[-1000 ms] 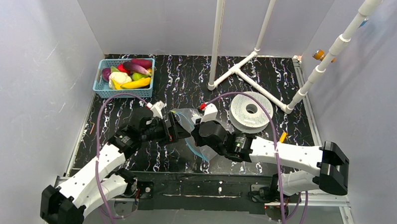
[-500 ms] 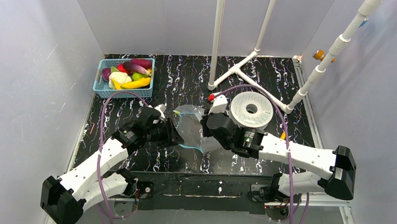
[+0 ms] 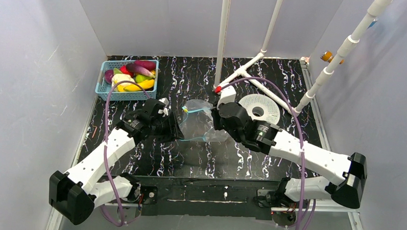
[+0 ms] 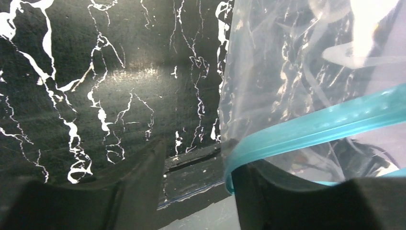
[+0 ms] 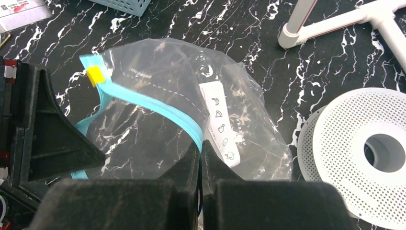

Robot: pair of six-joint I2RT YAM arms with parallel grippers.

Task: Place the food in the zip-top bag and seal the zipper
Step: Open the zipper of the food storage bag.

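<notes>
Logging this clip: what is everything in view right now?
zip-top bag: one, clear, mid-table
zipper: one, blue-teal, along the bag's mouth
slider: one, yellow, on the zipper
food: several pieces, yellow, red, green, purple, in the basket
basket: one, light blue, far left
perforated disc: one, white, right of the bag
pipe frame: one, white, far side
table: one, black marbled
left gripper: one, black, open at the bag's mouth
right gripper: one, black, shut on the zipper

Bright even light, white glare on the zip-top bag (image 4: 368, 19), soft shadows
</notes>
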